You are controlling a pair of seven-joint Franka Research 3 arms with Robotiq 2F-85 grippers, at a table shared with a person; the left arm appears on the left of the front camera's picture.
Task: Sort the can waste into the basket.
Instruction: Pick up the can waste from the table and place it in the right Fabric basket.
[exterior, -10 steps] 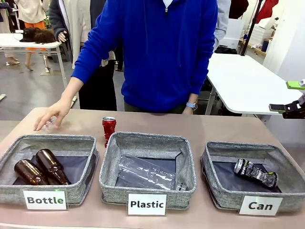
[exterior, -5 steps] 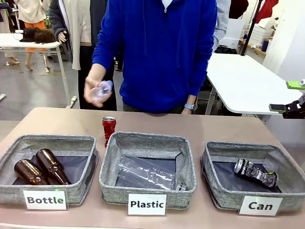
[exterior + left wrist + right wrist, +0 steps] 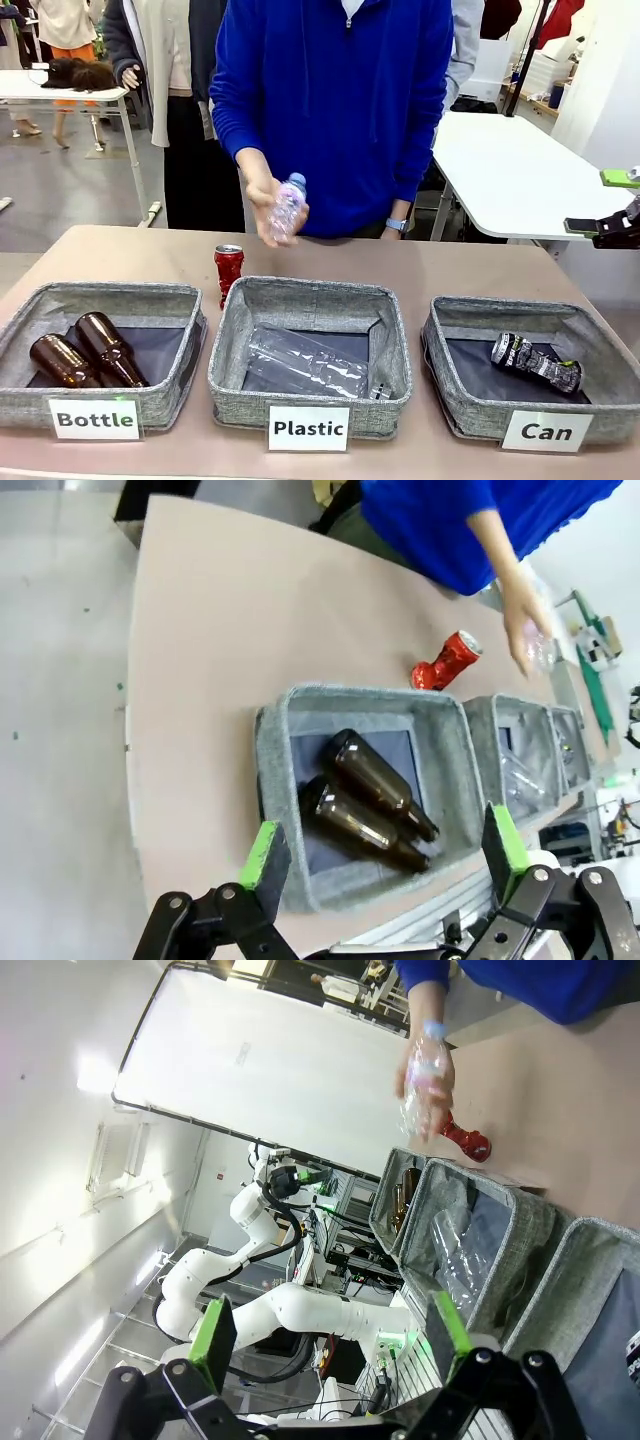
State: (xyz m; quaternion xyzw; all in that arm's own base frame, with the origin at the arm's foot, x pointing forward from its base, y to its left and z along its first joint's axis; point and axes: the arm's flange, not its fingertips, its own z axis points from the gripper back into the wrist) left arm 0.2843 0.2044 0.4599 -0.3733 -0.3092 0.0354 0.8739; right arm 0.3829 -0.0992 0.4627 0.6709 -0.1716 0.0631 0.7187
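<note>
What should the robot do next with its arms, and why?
Probably ease the open left gripper toward the red can, which stands on the table, unsorted; the dented can already lies in the Can basket. Go slowly: the person's hand holds a plastic bottle close by.

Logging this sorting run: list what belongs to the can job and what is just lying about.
Job: red can, standing on the table; black-and-silver can, already in the Can basket.
Lying about: brown bottles in the Bottle basket; clear bottle in the Plastic basket; small bottle in the person's hand.
</note>
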